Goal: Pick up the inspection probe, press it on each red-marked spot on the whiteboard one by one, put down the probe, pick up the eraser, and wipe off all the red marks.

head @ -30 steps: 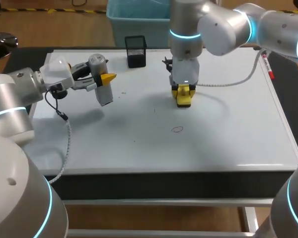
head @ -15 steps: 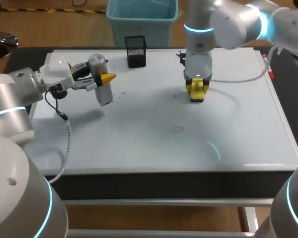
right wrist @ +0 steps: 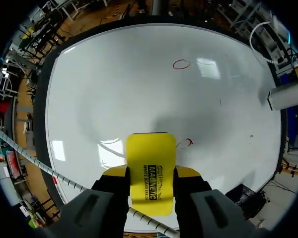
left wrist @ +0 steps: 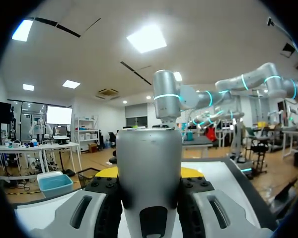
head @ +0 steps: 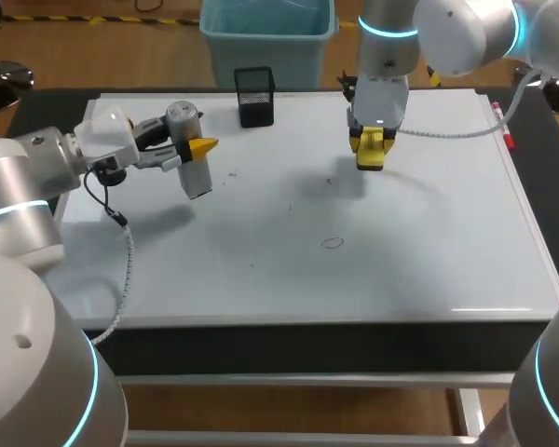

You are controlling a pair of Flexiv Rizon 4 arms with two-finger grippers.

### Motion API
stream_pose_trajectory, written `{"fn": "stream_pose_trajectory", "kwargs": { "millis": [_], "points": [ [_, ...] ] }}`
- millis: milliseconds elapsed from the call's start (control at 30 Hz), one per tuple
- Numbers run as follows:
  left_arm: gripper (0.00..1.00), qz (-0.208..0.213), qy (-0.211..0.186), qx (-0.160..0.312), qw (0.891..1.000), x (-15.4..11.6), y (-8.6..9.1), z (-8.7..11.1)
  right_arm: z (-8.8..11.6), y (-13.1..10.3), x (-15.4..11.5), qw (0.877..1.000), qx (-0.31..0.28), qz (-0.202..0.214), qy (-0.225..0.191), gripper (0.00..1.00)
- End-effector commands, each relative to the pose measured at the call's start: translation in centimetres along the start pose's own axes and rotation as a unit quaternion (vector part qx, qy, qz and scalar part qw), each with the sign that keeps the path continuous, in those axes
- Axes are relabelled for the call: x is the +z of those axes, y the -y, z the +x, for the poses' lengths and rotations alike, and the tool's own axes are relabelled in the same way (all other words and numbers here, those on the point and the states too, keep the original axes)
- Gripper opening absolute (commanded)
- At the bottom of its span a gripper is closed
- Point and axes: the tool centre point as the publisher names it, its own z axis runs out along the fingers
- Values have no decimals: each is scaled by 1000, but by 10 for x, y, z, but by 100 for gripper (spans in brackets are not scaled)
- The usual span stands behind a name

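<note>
Right gripper (head: 370,147) shifted farther back over whiteboard (head: 429,251), pinching yellow eraser (right wrist: 150,166), left gripper (head: 201,147) unmoved, clamping probe (head: 197,178).

The flat white whiteboard (head: 429,242) is smooth and glossy, and it throws back pale glints of the ceiling lights near its near right edge. The yellow block eraser (right wrist: 150,171) has a smooth, faintly shiny face that looks like plastic. The grey cylindrical inspection probe (left wrist: 149,168) looks matt with a soft satin sheen. The black pen holder (head: 254,96) at the far side is fine mesh. The silver shell of the right arm (head: 456,33) is smooth and satin, and its white cable (head: 438,149) is ribbed.
</note>
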Motion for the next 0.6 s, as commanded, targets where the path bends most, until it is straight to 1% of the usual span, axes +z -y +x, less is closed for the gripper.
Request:
{"fn": "stream_pose_trajectory", "kwargs": {
  "millis": [33, 200, 333, 433, 600],
  "points": [
    [0, 1, 1, 1, 1000, 1, 0, 0, -11, -8, -3, 1000, -5, 10, -2, 0],
    [0, 1, 1, 1, 1000, 1, 0, 0, -44, -22, 2, 999, -35, 14, 11, 0],
    [0, 1, 1, 1, 1000, 1, 0, 0, -65, -27, 12, 999, -46, 6, 14, 0],
    [0, 1, 1, 1, 1000, 1, 0, 0, -74, -30, 20, 999, -52, 2, 13, 0],
    [0, 1, 1, 1, 1000, 1, 0, 0, -81, -27, 31, 998, -61, -7, 7, 0]
  ]
}}
